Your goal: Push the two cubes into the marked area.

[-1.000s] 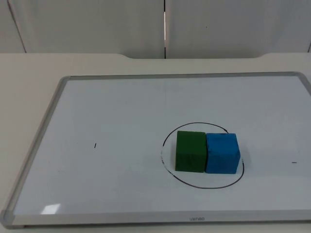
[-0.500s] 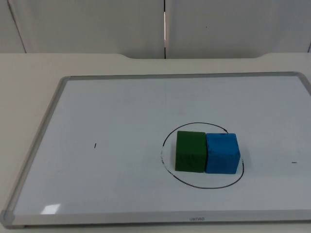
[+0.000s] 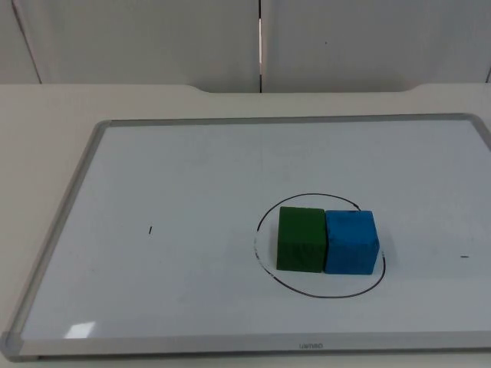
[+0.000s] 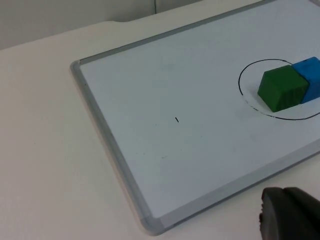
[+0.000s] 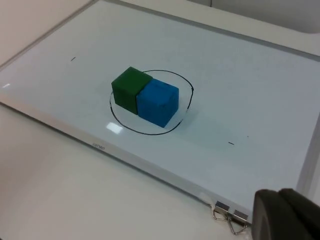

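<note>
Inside the drawn ring point(image 3: 265, 216), green cube point(image 3: 300, 239) touches blue cube point(image 3: 351, 242); both grippers are shut and empty

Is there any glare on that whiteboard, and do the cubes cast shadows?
Top view: a bright glare patch near the whiteboard's front left corner. Right wrist view: another reflection just outside the drawn circle; green cube and blue cube cast only faint shadows.

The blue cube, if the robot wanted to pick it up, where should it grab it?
Probably from above, closing on the blue cube's near and far faces. Its left face sits flush against the green cube, so no finger fits between them there. The near and far faces look bare, and both cubes rest flat on the whiteboard inside the drawn circle, so a straight descent seems safest.
</note>
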`<state>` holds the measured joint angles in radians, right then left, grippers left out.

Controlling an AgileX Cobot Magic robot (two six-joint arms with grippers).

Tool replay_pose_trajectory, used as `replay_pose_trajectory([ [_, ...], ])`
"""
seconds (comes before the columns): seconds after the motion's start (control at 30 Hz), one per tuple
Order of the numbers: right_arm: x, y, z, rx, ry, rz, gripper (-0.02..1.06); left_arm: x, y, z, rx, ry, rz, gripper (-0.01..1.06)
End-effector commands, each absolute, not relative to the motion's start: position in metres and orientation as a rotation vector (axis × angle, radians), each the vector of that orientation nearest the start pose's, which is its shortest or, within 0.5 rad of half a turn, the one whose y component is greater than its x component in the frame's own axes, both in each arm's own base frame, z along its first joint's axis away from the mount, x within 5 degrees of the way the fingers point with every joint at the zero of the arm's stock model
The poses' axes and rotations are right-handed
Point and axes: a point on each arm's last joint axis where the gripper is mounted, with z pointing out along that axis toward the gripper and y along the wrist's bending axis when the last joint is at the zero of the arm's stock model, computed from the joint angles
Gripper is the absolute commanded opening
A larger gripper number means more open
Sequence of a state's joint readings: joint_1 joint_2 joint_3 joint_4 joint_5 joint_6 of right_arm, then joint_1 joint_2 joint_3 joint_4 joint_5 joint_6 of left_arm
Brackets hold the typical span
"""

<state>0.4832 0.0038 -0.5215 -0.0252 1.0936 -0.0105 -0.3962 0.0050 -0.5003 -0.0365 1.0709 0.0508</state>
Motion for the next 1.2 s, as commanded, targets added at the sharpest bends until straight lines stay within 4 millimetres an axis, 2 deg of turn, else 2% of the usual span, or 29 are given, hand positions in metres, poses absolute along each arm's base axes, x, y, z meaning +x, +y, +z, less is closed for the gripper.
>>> replay_pose_trajectory([
  [0.0, -0.0053, -0.0058, 0.2797, -0.499, 1.997, 0.256, 0.0, -0.0056, -0.0008, 0.2747, 0.453, 2.023, -0.259, 0.0],
  [0.03, -0.0053, -0.0058, 0.2797, -0.499, 1.997, 0.256, 0.0, -0.0056, -0.0008, 0.2747, 0.453, 2.023, -0.259, 0.03],
  [0.1, -0.0053, -0.0058, 0.2797, -0.499, 1.997, 0.256, 0.0, -0.0056, -0.0008, 0.2747, 0.451, 2.023, -0.26, 0.16],
  [0.17, -0.0053, -0.0058, 0.2797, -0.499, 1.997, 0.256, 0.0, -0.0055, -0.0005, 0.2747, 0.445, 2.024, -0.259, 0.35],
  [0.2, -0.0053, -0.0058, 0.2797, -0.499, 1.997, 0.256, 0.0, -0.0055, -0.0005, 0.2747, 0.445, 2.024, -0.259, 0.35],
  [0.27, -0.0053, -0.0058, 0.2797, -0.499, 1.997, 0.256, 0.0, -0.0048, 0.0011, 0.2747, 0.419, 2.029, -0.247, 0.58],
  [0.3, -0.0053, -0.0058, 0.2797, -0.499, 1.997, 0.256, 0.0, -0.0047, 0.0013, 0.2747, 0.419, 2.029, -0.244, 0.62],
  [0.37, -0.0053, -0.0058, 0.2797, -0.499, 1.997, 0.256, 0.0, -0.0047, 0.0013, 0.2747, 0.419, 2.029, -0.245, 0.8],
  [0.4, -0.0053, -0.0058, 0.2797, -0.499, 1.997, 0.256, 0.0, -0.0047, 0.0013, 0.2747, 0.419, 2.029, -0.245, 0.8],
  [0.47, -0.0053, -0.0058, 0.2797, -0.499, 1.997, 0.256, 0.0, -0.0047, 0.0013, 0.2747, 0.419, 2.029, -0.245, 0.94],
  [0.53, -0.0053, -0.0058, 0.2797, -0.499, 1.997, 0.256, 0.0, -0.0047, 0.0013, 0.2747, 0.419, 2.029, -0.245, 0.99],
  [0.9, -0.0053, -0.0056, 0.2797, -0.499, 1.997, 0.258, 0.02, -0.0047, 0.0013, 0.2747, 0.421, 2.029, -0.244, 1.0],
  [0.97, -0.0053, -0.0056, 0.2797, -0.499, 1.997, 0.258, 0.12, -0.0047, 0.0013, 0.2747, 0.421, 2.029, -0.244, 1.0],
  [1.03, -0.0053, -0.0056, 0.2797, -0.499, 1.997, 0.258, 0.3, -0.0047, 0.0013, 0.2747, 0.421, 2.029, -0.244, 1.0],
  [1.07, -0.0053, -0.0056, 0.2797, -0.499, 1.997, 0.258, 0.3, -0.0047, 0.0013, 0.2747, 0.421, 2.029, -0.244, 1.0],
  [1.1, -0.0053, -0.0056, 0.2797, -0.499, 1.997, 0.258, 0.43, -0.0047, 0.0013, 0.2747, 0.421, 2.029, -0.244, 1.0],
  [1.17, -0.0053, -0.0056, 0.2797, -0.499, 1.997, 0.258, 0.77, -0.0047, 0.0013, 0.2747, 0.421, 2.029, -0.244, 1.0],
])
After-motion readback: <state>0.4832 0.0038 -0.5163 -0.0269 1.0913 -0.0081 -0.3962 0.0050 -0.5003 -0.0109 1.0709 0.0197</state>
